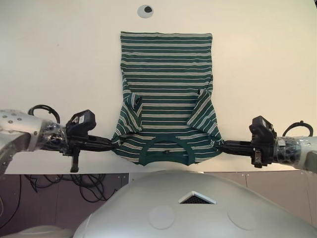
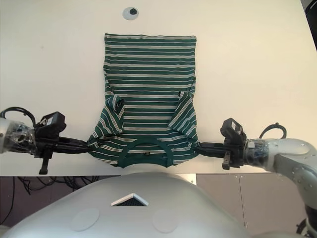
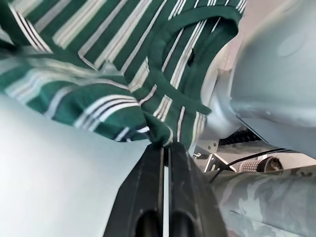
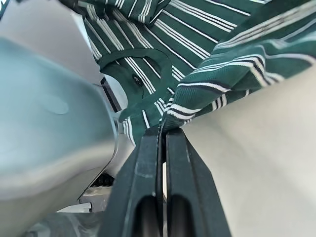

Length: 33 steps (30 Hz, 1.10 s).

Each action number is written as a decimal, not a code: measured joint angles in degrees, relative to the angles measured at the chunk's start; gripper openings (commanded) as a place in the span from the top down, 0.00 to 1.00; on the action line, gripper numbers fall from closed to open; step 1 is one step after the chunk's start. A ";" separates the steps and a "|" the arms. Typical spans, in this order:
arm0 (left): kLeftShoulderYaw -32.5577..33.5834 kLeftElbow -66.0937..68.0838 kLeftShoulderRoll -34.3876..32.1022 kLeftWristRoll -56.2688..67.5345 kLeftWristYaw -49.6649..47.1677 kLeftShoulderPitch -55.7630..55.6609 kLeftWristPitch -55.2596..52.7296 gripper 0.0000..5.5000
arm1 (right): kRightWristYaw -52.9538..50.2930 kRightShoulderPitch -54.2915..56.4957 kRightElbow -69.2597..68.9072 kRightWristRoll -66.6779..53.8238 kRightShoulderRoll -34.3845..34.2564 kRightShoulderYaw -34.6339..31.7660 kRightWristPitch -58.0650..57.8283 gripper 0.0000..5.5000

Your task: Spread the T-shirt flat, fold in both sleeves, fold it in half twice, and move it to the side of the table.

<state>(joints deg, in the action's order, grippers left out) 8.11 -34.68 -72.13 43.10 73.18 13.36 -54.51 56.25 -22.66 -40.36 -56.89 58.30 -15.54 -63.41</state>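
A dark green, white-striped cotton T-shirt is laid at frame centre on the white counter, sleeves folded in, collar lowermost. Its lower-left corner is pinched by the left claw, its lower-right by the right claw.

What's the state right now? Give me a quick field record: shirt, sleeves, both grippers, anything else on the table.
shirt: striped green T-shirt lying flat on the table, collar at the near edge
sleeves: left sleeve and right sleeve both folded in over the body
left gripper: shut on the shirt's near left corner
right gripper: shut on the near right corner
halving folds: not yet done
other: small round disc beyond the hem, apart from the shirt
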 measured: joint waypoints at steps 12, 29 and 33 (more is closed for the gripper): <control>-29.21 43.26 15.20 -16.75 18.08 -53.07 8.51 1.00 | 26.15 56.51 43.77 14.13 -4.67 29.46 5.73 1.00; -8.75 111.68 45.44 -24.59 -14.66 -78.09 29.23 1.00 | 0.00 84.46 117.46 28.94 -33.56 11.76 32.28 1.00; -7.93 112.38 46.28 -29.31 -17.69 -75.34 29.98 1.00 | -4.20 80.95 118.08 35.05 -35.66 11.32 33.95 1.00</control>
<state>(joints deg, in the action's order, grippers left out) 0.18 77.70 -25.85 13.79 55.49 -61.99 -24.53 52.05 58.29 77.71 -21.84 22.64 -4.22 -29.46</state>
